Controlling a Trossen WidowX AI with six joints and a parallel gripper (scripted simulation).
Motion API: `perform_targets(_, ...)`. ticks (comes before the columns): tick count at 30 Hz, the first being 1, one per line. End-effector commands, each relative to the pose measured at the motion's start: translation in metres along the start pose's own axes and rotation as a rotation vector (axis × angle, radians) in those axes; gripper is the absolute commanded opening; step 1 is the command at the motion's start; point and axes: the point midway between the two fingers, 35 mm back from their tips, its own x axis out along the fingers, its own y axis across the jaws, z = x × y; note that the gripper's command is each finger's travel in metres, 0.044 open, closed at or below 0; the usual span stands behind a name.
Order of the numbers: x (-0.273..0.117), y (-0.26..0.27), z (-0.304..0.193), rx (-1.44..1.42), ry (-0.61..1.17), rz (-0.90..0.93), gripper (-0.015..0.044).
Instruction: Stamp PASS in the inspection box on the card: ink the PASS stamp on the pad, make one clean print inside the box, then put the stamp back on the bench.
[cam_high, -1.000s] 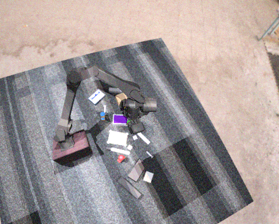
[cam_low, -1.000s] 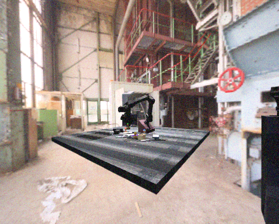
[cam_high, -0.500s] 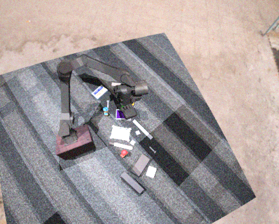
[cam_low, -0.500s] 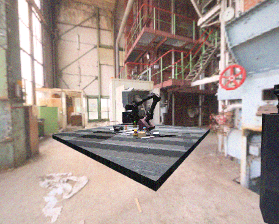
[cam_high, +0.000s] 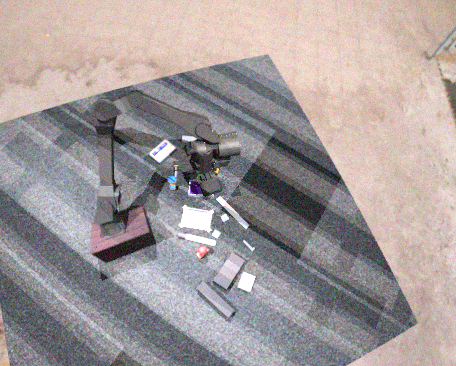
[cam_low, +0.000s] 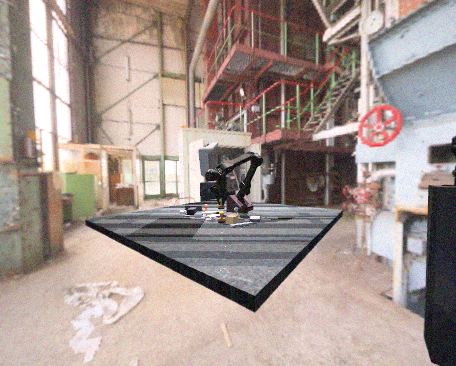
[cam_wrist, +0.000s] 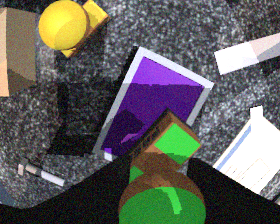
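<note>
My gripper (cam_high: 204, 181) (cam_wrist: 159, 166) is shut on a green-topped brown stamp (cam_wrist: 162, 205) with a bright green patch on its block. Any lettering on it is unreadable. The purple ink pad (cam_high: 194, 188) (cam_wrist: 160, 102) lies in a pale tray. In the wrist view the held stamp overlaps the pad's lower right part; whether they touch is hidden. The white card (cam_high: 196, 219) (cam_wrist: 250, 155) lies beside the pad, cut off in the wrist view; its inspection box cannot be made out. The arm also shows in the exterior view, too small for detail.
A yellow stamp (cam_high: 216, 171) (cam_wrist: 64, 26), a blue one (cam_high: 172, 182) and a red one (cam_high: 202, 251) stand around the pad and card. Pale bars (cam_high: 232, 212) (cam_high: 200, 239), dark blocks (cam_high: 229, 270) (cam_high: 215, 300), a blue-and-white box (cam_high: 162, 150) and a tan block (cam_wrist: 19, 50) are nearby.
</note>
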Motion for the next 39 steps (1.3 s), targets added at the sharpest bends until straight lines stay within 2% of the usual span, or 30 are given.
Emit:
perform_targets(1,0.004,0.000,-0.001,0.006,0.003,0.006,0.0000)
perform_targets(39,0.029,0.001,-0.001,0.003,0.003,0.006,0.0000)
